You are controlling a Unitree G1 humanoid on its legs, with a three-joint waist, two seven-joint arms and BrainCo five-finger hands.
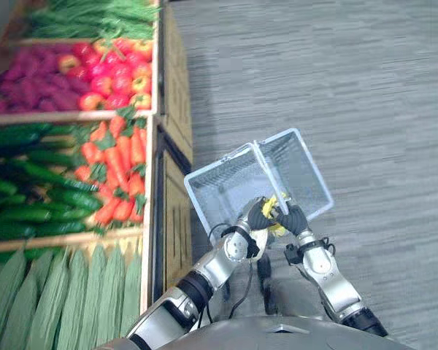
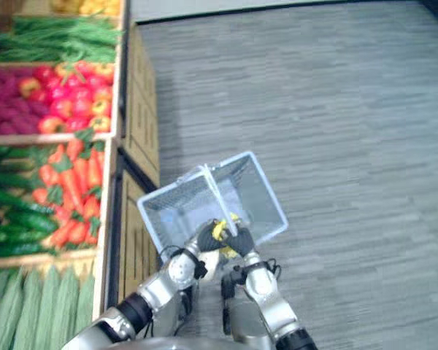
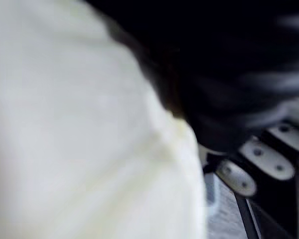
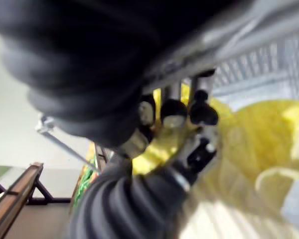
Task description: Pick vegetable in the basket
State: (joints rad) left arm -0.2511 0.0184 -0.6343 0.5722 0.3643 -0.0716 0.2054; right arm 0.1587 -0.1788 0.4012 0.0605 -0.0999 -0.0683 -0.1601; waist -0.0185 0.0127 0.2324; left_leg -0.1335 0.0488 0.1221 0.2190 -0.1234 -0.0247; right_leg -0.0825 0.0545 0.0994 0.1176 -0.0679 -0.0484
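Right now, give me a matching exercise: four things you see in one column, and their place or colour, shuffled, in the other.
1 carrots
2 cucumbers
3 basket
4 yellow vegetable

A pale wire mesh, over the grey floor
B between the left hand and the right hand
C dark green
D orange, beside the cucumbers

Pairs: 1-D, 2-C, 3-A, 4-B.
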